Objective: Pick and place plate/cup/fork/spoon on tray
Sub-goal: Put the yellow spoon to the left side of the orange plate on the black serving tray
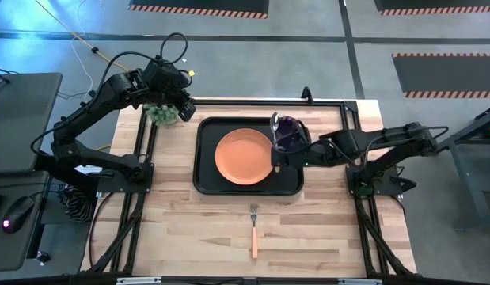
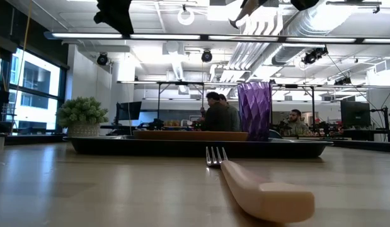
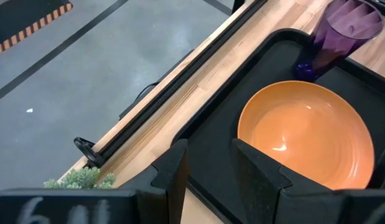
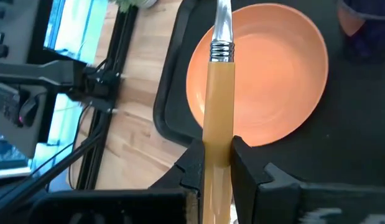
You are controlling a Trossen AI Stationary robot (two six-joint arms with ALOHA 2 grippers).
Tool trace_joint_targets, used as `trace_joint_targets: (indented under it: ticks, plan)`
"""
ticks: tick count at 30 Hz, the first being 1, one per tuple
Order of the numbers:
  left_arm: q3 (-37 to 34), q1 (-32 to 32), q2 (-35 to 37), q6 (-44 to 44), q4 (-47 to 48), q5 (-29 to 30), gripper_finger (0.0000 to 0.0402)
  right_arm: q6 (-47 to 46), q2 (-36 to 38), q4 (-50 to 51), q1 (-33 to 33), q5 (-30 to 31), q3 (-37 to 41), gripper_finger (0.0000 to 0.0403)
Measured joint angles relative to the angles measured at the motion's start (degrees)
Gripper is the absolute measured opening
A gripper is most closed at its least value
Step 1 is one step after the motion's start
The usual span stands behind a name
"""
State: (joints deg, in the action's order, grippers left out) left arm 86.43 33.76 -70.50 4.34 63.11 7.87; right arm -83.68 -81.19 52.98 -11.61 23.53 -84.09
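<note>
Wooden counter (image 1: 197, 229) carries the tray (image 1: 207, 184); right claw (image 4: 216, 163) clamps the spoon (image 4: 219, 106), left claw (image 3: 211, 165) parted, empty

One plate (image 1: 243, 157), orange, just beside the right gripper (image 1: 275, 161). One cup (image 1: 287, 133), purple, close by that gripper. One spoon (image 4: 219, 93), clamped between that gripper's fingers. One fork (image 1: 254, 231), well apart from both grippers on the bare wood. One tray (image 1: 207, 180), black, under the right gripper. One small plant (image 1: 162, 114), right beneath the left gripper (image 3: 208, 177). Two grippers. At least three people beyond the table in the low view.
</note>
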Motion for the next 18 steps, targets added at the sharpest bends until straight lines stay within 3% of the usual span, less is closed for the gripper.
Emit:
trace_joint_targets:
  ticks: [8,18]
  plan:
    - [0.0,0.0,0.0,0.1,0.0,2.8,0.0115,1.8,0.0,1.3,-0.3,-0.2,0.0,0.0028]
    - [0.0,0.0,-0.6,4.6,0.1,0.5,0.0115,17.5,0.0,-2.5,6.2,-4.7,0.0,0.0028]
